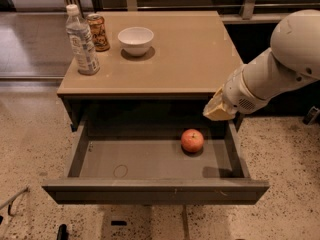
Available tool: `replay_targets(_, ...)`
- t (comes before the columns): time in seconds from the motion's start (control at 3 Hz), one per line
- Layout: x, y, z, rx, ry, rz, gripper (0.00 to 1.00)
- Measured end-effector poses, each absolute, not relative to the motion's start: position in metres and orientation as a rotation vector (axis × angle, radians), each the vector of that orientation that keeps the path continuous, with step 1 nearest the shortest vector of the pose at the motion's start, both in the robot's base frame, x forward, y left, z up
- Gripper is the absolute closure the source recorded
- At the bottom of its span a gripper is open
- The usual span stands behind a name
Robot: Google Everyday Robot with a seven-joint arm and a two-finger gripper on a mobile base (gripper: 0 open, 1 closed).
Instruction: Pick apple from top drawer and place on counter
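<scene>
The red-orange apple [192, 140] lies on the floor of the open top drawer [150, 189], right of its middle. The drawer is pulled out from under the tan counter [175, 59]. My gripper [218, 110] comes in from the right on a white arm. It hangs at the counter's front right corner, above the drawer's right end, up and to the right of the apple and apart from it.
On the counter's back left stand a clear water bottle [81, 41], a brown can [98, 32] and a white bowl [135, 40]. A faint ring mark [120, 171] shows on the drawer floor. Speckled terrazzo floor [30, 144] surrounds the cabinet.
</scene>
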State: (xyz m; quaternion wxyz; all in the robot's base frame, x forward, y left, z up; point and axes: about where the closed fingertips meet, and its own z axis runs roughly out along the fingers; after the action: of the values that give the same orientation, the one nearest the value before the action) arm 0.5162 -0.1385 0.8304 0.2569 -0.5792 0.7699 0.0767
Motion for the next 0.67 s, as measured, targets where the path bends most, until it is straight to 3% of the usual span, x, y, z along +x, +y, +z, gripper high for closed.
replay_targets(0.67, 0.517, -0.159, 0.781, -1.545, 2.150, 0.122, 1.00)
